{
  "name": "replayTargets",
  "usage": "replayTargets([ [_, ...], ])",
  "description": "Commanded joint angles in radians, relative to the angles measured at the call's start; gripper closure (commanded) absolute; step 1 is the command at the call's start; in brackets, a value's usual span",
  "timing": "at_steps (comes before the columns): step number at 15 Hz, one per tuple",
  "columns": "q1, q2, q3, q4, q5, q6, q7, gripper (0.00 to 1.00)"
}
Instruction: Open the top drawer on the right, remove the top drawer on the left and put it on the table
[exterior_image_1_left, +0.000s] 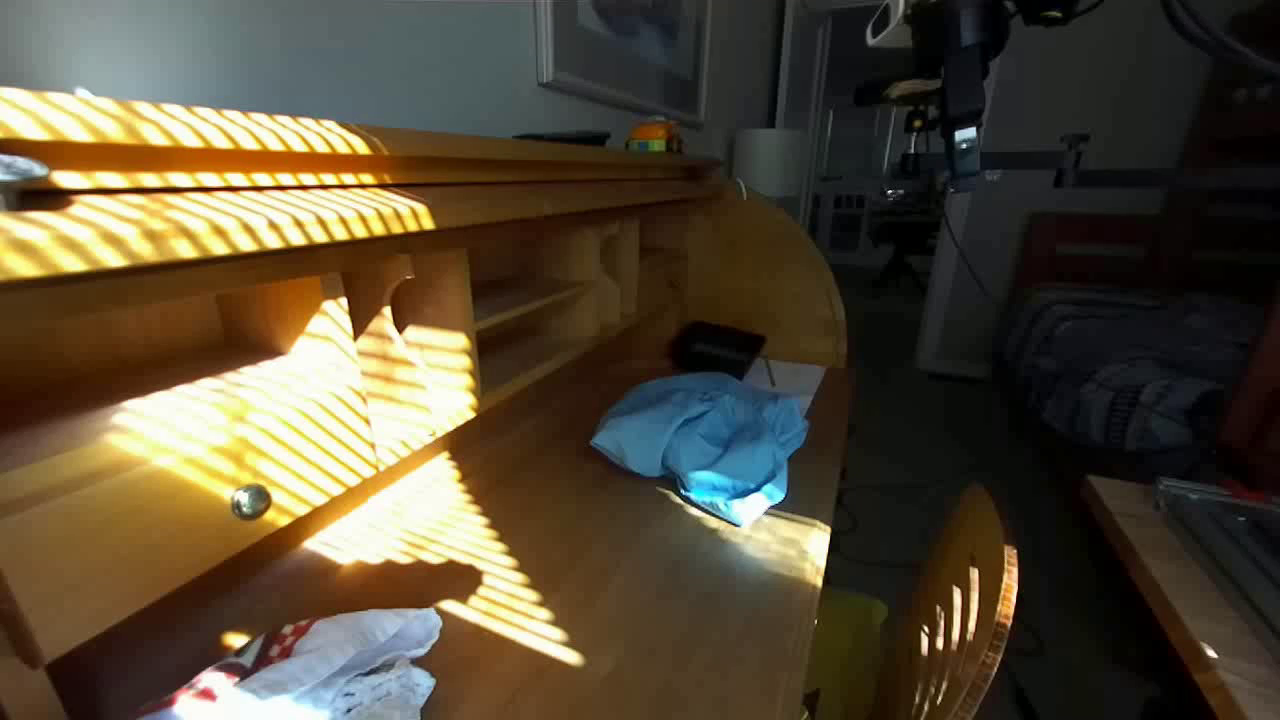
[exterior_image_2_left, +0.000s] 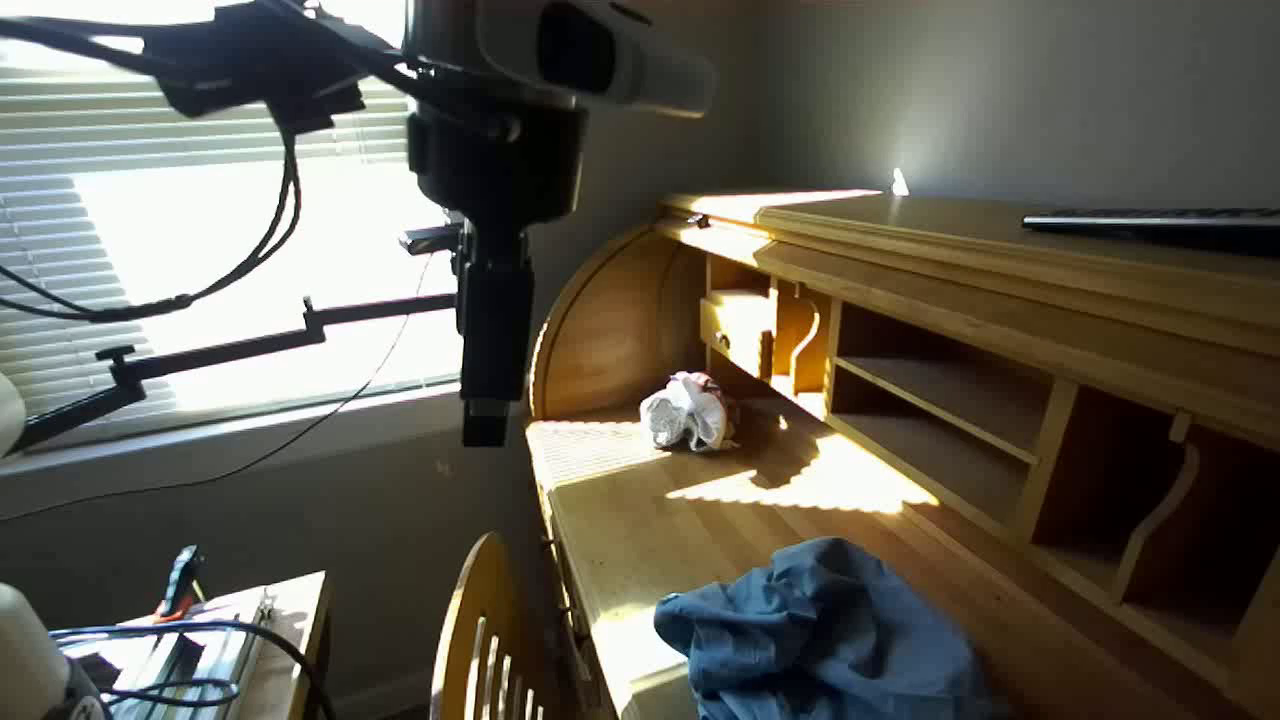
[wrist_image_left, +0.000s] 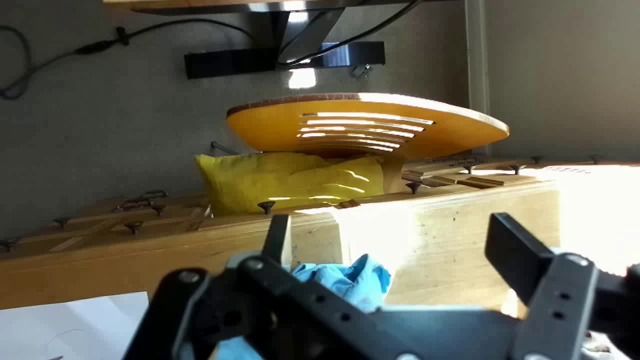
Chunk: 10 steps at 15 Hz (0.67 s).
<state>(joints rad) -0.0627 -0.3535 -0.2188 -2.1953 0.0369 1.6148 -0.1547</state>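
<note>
Seen from its front, the light-wood roll-top counter has one window with white blinds beyond its left end, and striped sunlight lies across its flat top. At the counter's left end are one small knobbed drawer, set in the row of pigeonholes, and one crumpled white-and-red bundle. One slatted wooden chair stands before the counter, with one yellow cushion between them; one tool hangs higher than the counter, its two fingers spread wide apart. Toward the counter's right lies one bunched blue cloth; at the counter's right end are one white sheet and one dark object. One framed picture hangs behind the counter.
</note>
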Motion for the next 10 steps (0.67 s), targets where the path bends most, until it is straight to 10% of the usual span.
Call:
replayTargets([
  [1,-0.022,0.003,0.019,0.002,0.006,-0.002,-0.006,0.0],
  [6,-0.022,0.003,0.019,0.002,0.006,-0.002,-0.006,0.0],
  [10,-0.041,0.044,0.033,-0.011,-0.036,0.297,0.032,0.0],
])
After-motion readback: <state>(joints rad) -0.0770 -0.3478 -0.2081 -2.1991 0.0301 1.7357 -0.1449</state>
